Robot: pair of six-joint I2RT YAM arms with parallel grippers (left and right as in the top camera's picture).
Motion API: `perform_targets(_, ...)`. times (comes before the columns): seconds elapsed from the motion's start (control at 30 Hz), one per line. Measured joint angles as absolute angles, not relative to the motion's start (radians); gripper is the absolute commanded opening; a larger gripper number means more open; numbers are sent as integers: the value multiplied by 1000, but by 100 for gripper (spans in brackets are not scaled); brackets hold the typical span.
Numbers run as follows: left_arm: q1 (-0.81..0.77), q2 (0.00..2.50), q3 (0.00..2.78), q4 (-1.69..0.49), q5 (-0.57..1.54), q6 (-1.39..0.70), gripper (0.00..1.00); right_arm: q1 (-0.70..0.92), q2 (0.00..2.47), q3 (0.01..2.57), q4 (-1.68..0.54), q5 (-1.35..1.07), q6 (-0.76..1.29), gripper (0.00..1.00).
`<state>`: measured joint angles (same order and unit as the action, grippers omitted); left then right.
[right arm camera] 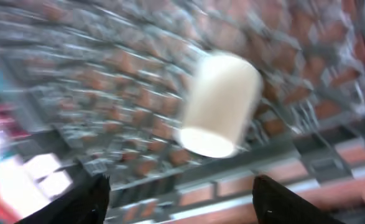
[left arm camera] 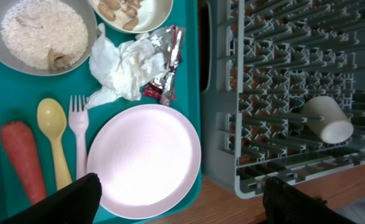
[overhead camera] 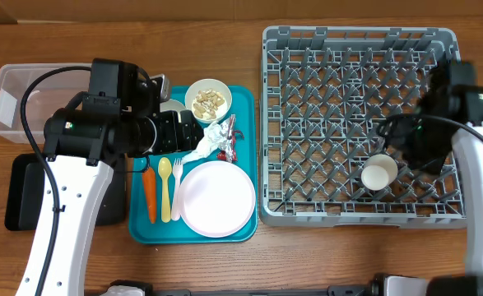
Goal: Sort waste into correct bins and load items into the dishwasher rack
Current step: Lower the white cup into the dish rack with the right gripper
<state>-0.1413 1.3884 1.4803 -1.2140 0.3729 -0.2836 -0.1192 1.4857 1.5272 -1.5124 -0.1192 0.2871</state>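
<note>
Left gripper (left arm camera: 182, 198): wide open over the teal tray, nothing in it.
Right gripper (right arm camera: 183, 198): I see it spread wide too, empty, above the rack (overhead camera: 323, 215).
Cup (overhead camera: 379, 173): on its side in the rack, near the front edge.
Waste: napkin (overhead camera: 206, 144) and wrapper (overhead camera: 228, 138) touching, between nut bowl (overhead camera: 188, 97) and plate; carrot (overhead camera: 150, 196) at the teal tray's (overhead camera: 142, 233) left, beside the spoon (overhead camera: 164, 187).
Bins: tub (overhead camera: 11, 103) and black tray (overhead camera: 23, 193) left of the teal tray.
</note>
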Motion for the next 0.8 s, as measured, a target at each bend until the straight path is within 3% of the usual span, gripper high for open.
perform_targets(0.2,-142,1388,1480,-1242,294,-283,83,-87,1290,1671,-1433,-304,215,78)
perform_targets(0.3,-146,1388,1480,-1263,252,-283,83,-83,1190,1689,-1434,-356,205,73)
perform_targets(0.4,-166,1388,1480,-1288,213,-284,84,-83,1151,1692,-1488,-363,219,58)
perform_targets(0.5,-183,1388,1480,-1320,162,-291,84,-83,1170,1681,-1546,-348,249,32)
perform_targets(0.57,-183,1388,1480,-1332,137,-296,84,-83,1198,1642,-1575,-336,273,20)
perform_targets(0.7,-183,1388,1480,-1336,110,-304,84,-83,1265,1503,-1560,-312,319,4)
perform_targets(0.8,-183,1388,1480,-1336,99,-308,85,-83,1309,1364,-1501,-300,352,4)
